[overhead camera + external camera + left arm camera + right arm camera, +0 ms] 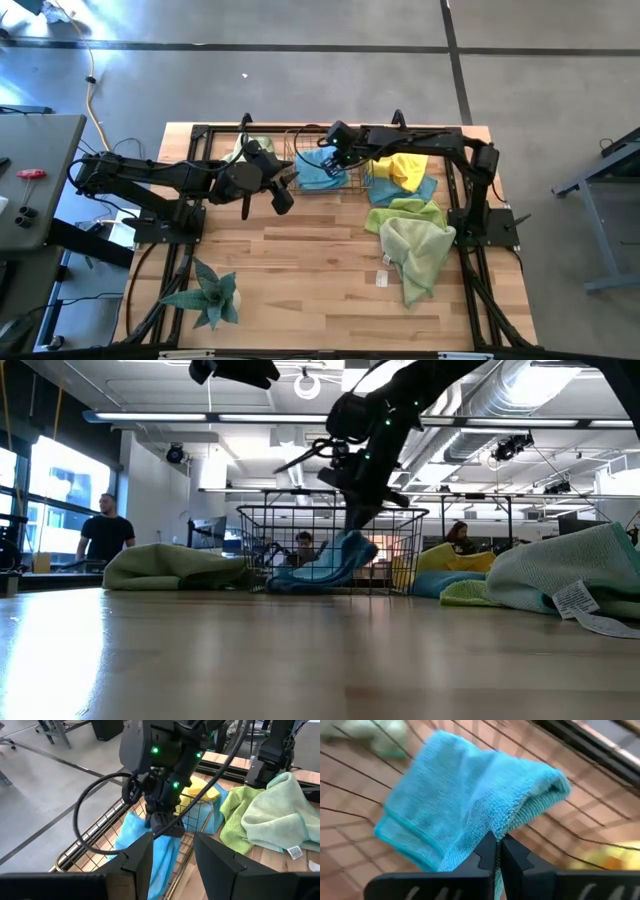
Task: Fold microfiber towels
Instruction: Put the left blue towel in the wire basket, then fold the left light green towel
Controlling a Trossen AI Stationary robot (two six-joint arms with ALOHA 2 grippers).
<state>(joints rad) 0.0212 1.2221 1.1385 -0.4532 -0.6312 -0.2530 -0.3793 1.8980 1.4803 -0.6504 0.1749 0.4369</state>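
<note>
A light blue microfiber towel (320, 172) lies folded in the copper wire basket (292, 150) at the table's far middle. My right gripper (336, 160) reaches down into the basket and is shut on it. My left gripper (284, 200) hovers open just left of the basket, above the table, with nothing between its fingers (145, 860). To the right of the basket lies a heap of towels: yellow (406, 168), another blue (425, 190), lime green (404, 212) and pale green (420, 250). One more pale green towel (250, 148) lies left of the basket. My right gripper pinches the blue towel at a folded, several-layered edge (496, 826) between its two fingertips. The fingers slant steeply down from above into the basket. The pinched part is raised into a peak (352, 546), and the rest of the towel rests on the basket's floor (300, 578).
A spiky green plant (210, 295) stands near the front left. The basket's wire walls (100, 822) enclose my right gripper's fingers. Bare wood (310, 260) lies between the plant and the towel heap. People show in the room behind the table (104, 530).
</note>
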